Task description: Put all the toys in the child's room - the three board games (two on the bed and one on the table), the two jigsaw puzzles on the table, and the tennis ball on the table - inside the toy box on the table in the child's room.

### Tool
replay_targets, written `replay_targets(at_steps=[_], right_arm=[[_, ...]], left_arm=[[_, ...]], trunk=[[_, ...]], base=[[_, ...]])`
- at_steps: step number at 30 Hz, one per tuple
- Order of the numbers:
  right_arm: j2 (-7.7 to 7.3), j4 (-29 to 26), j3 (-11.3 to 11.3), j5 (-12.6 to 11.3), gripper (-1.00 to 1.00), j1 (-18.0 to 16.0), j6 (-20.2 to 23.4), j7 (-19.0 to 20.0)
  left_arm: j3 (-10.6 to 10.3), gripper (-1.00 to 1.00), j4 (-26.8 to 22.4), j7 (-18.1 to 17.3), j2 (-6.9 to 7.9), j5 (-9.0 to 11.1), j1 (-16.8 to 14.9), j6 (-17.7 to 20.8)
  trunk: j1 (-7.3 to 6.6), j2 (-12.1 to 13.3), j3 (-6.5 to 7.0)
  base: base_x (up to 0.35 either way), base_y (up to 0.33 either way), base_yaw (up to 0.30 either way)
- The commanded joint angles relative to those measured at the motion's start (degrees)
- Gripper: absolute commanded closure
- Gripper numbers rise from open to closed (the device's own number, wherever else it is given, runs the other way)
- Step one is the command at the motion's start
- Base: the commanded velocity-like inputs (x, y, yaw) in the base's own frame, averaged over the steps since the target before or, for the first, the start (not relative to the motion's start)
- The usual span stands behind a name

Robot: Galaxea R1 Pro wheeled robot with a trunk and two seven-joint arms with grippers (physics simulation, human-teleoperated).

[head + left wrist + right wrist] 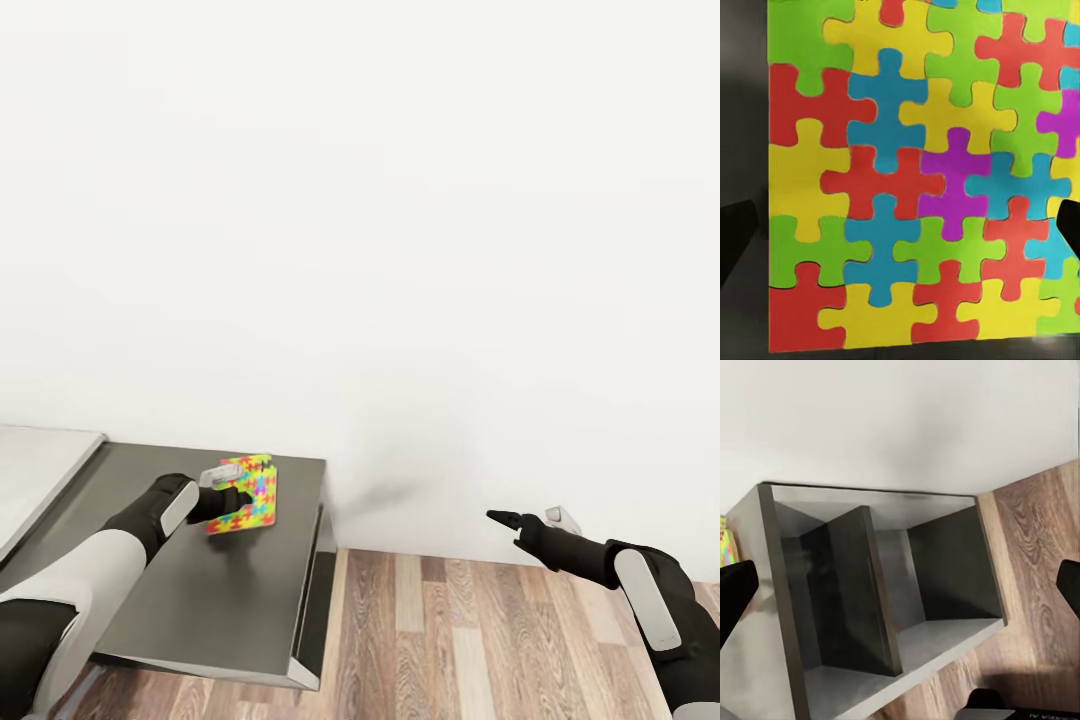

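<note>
My left gripper (230,497) is shut on a jigsaw puzzle (256,495), a thin square of interlocking yellow, blue, red, green and purple pieces. It holds the puzzle tilted, just above the dark grey cabinet top (200,590) near the wall. The left wrist view shows the puzzle face (900,180) up close, with a dark fingertip at each side edge. A strip of the pale table top (40,470) adjoins the cabinet at the far left. My right gripper (505,520) hangs open and holds nothing over the wood floor, right of the cabinet.
A plain white wall (360,200) stands close behind the cabinet. The right wrist view looks into the cabinet's side (870,585), which has two open dark compartments. Wood-plank floor (450,640) stretches to the right of the cabinet.
</note>
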Motion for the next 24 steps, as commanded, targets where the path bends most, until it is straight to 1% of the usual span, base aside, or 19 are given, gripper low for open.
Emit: replay_targets(at_steps=[1, 5, 10, 17, 24], right_arm=[[0.01, 0.0, -0.1, 0.5, -1.00, -0.1, 0.2, 0.6], [0.01, 0.0, -0.1, 0.5, -1.00, -0.1, 0.2, 0.6], [0.03, 0.0, -0.1, 0.5, -1.00, -0.1, 0.2, 0.6], [0.09, 0.0, -0.1, 0.5, -1.00, -0.1, 0.2, 0.6], [0.08, 0.0, -0.1, 0.5, -1.00, -0.1, 0.2, 0.6]], left_arm=[[-0.2, -1.00, -0.1, -0.1, 0.07, 0.0, 0.0, 0.2], [-0.2, -1.00, -0.1, -0.1, 0.09, 0.0, 0.0, 0.1], [-0.2, -1.00, -0.1, -0.1, 0.25, 0.0, 0.0, -0.1], [-0.2, -1.00, -0.1, -0.1, 0.19, 0.0, 0.0, -0.5], [-0.2, -1.00, -0.1, -0.1, 0.29, 0.0, 0.0, -0.5]], trunk=[[0.03, -0.1, -0.10], [0.03, -0.1, -0.10], [0.03, -0.1, -0.10], [0.03, -0.1, -0.10], [0.03, -0.1, -0.10]], base=[[-0.059, -0.089, 0.000], [-0.137, -0.131, 0.000], [-0.035, -0.031, 0.000], [0.061, 0.073, 0.000], [0.016, 0.016, 0.000]])
